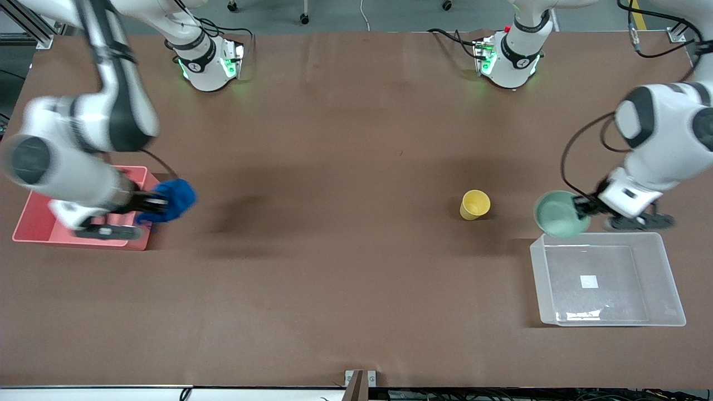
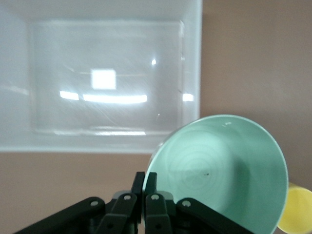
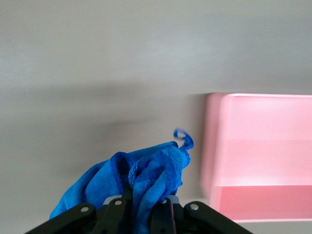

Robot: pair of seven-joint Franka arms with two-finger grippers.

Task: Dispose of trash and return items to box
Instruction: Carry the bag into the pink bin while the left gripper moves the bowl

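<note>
Trash, a deep-blue wad point(image 1: 171, 201), is clenched in the right gripper point(image 1: 151, 204) jaws, held in the air beside the corner of the pink bin point(image 1: 33, 223); the right arm blurs and covers much of that bin. The left gripper point(image 1: 582, 207) jaws are shut on the rim of the mint-green bowl point(image 1: 560, 214), tilted over the desk point(image 1: 334, 278) at the clear box's point(image 1: 665, 267) edge. A blank white sticker point(image 1: 589, 282) marks the box bottom. The yellow cup point(image 1: 475, 204) lies on the desk near the bowl.
</note>
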